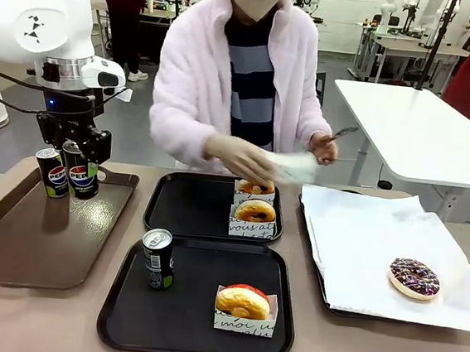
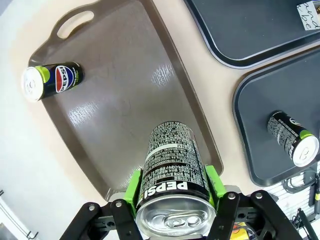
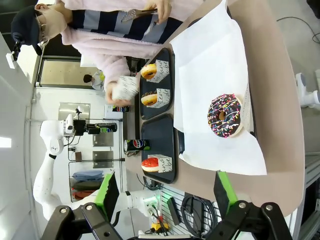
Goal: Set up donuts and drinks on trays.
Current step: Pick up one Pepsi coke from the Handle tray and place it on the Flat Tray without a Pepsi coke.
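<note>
Left end effector [image 1: 81, 161] is clamped on a Pepsi can [image 1: 82, 180], green pads on both sides of it just below the silver top in the left wrist view [image 2: 173, 187]. The can is upright over the far corner of the glossy brown tray [image 1: 37, 240]; can't tell if its base touches the tray. A second can [image 1: 51, 173] stands upright just beside it on the same tray, near the handle cutout [image 2: 75, 24].

Right end effector [image 3: 165, 200] has its fingers wide apart, nothing between them, and looks across the worktop [image 1: 37, 323].

Near black tray [image 1: 197, 305]: a third can [image 1: 158, 258] stands upright at its left far corner, and a red-iced donut [image 1: 244, 302] in a white paper holder sits at the right near side, well apart from the can.

Far black tray [image 1: 190, 205]: two donuts in holders on its right side, one [image 1: 256, 186] behind the other [image 1: 256, 211], holders touching or nearly so. The left part of this tray is bare.

The paper-lined tray [image 1: 302, 212] is at the right, with a chocolate-sprinkle donut [image 1: 414, 278] lying flat on the white paper [image 1: 362, 238], no holder.

The person at the far side has one hand [image 1: 237, 155] over the far tray holding something white and blurred, and the other hand [image 1: 325, 147] holding tongs [image 1: 343, 132].
</note>
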